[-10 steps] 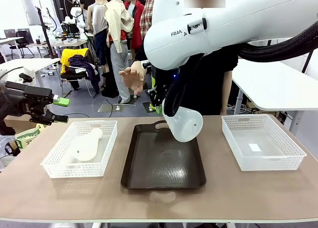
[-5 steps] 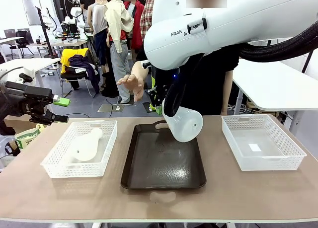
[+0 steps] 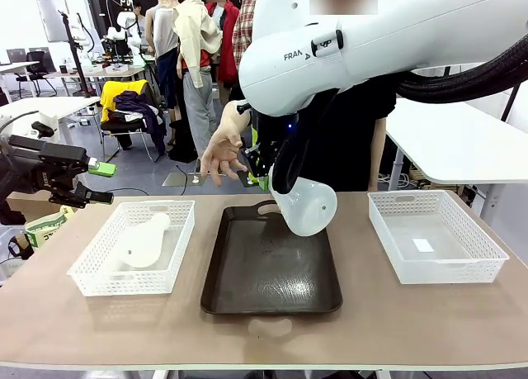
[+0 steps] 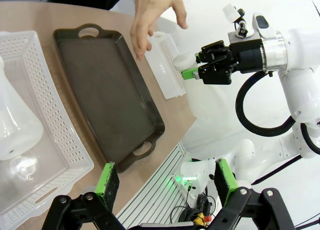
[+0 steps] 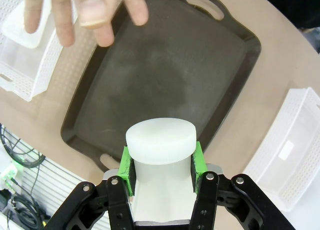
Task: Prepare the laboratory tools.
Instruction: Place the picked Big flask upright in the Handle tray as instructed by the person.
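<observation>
Over the far end of the dark brown tray (image 3: 272, 272), up in the air: a frosted flask (image 3: 305, 204), caught by the neck in the right hand (image 3: 266, 179), green pads squeezed tight on both sides. Tilted hard, with the wide round base swung down toward the near side and the neck running up and back into the grip. Clear of the tray floor, from the look of the front view. Just to the left of that grip, a person's hand (image 3: 221, 152) reaching in from the far side, fingers spread and drooping, close to the flask yet not touching it. Way out over the counter's (image 3: 412, 321) left end, the left hand (image 3: 103, 183) hovering above counter height, jaws spread wide and holding nothing. Down in the white mesh basket (image 3: 124, 284) left of the tray, lying on its side, the second flask (image 3: 144, 240), base toward the near side, neck aimed at the far rim. Over on the right of the tray, another mesh basket (image 3: 437, 273), with a small white slip (image 3: 423, 245) flat on its floor.
</observation>
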`<state>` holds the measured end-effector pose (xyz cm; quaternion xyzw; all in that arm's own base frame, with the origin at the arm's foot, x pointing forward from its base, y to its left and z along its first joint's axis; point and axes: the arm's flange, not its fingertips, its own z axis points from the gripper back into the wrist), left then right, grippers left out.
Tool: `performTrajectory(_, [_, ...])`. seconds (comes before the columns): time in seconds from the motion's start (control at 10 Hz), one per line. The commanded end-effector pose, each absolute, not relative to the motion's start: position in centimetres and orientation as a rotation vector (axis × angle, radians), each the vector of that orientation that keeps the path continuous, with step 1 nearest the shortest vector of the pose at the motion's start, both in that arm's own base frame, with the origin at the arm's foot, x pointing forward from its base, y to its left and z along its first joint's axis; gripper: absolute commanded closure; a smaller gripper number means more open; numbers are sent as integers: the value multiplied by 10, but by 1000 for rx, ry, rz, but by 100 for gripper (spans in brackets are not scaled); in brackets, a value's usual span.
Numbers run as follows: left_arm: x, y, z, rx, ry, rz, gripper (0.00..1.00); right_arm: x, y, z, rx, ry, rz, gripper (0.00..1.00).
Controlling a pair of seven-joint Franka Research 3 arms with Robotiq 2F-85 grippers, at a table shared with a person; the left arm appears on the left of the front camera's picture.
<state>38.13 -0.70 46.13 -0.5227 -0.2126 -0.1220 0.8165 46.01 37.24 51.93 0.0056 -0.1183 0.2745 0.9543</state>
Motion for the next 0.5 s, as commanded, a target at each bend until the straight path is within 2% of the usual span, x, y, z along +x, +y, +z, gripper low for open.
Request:
performTrajectory(0.0, [382, -6, 462, -1134, -460, -260, 0, 460, 371, 517, 12, -248, 557, 100])
performTrajectory(0.4, [382, -6, 462, -1134, -460, -260, 0, 460, 371, 517, 12, -248, 557, 100])
